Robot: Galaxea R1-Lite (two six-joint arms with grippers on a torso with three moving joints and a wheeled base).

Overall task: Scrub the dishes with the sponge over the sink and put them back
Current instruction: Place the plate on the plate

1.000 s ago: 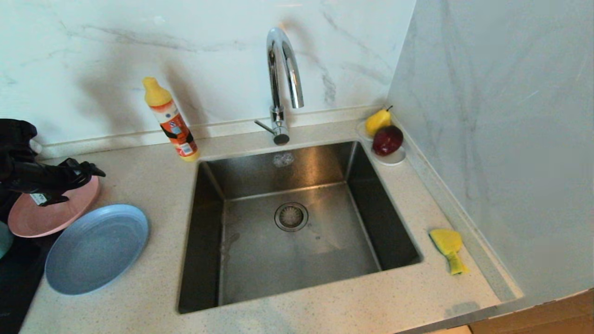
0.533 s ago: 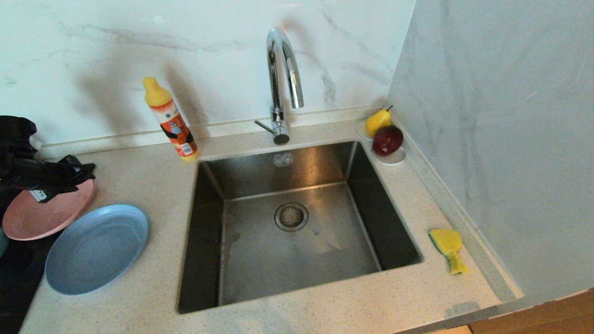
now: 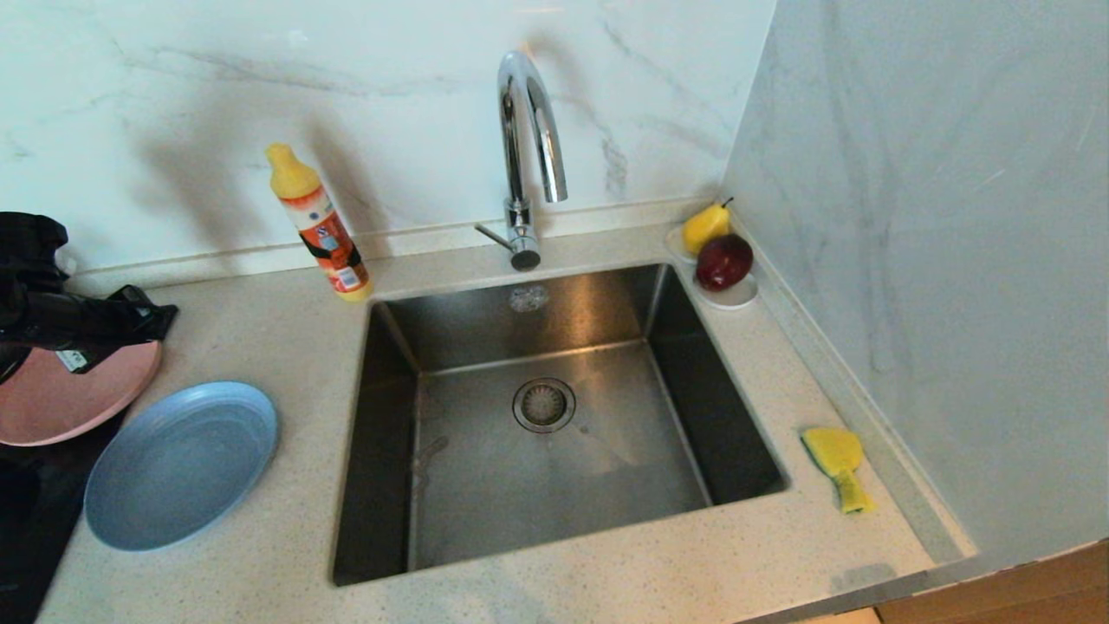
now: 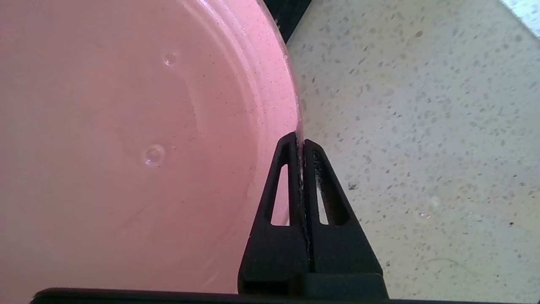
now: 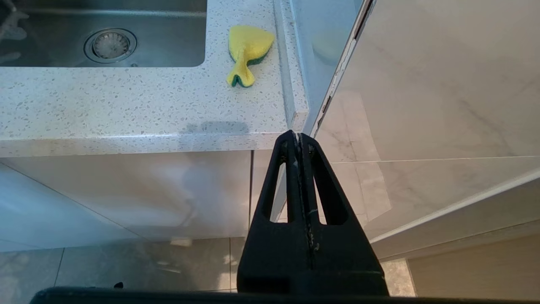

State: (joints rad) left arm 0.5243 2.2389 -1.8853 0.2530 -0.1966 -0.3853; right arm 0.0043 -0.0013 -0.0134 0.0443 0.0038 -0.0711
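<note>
An orange bottle [image 3: 319, 227] with a yellow cap stands tilted on the speckled worktop [image 3: 260, 347], near the marble back wall [image 3: 346, 87]. In the far right corner a small white saucer [image 3: 732, 297] holds two fruits — a yellow pear [image 3: 703, 227] and a dark red apple [image 3: 723, 261], touching.

Left gripper [image 4: 300, 141] reached in over the counter's left side, fingers pinched together on the pink plate [image 4: 126, 126] rim. Right gripper [image 5: 298, 139] hung parked below the counter's front edge, fingers pressed together, holding nothing.
</note>
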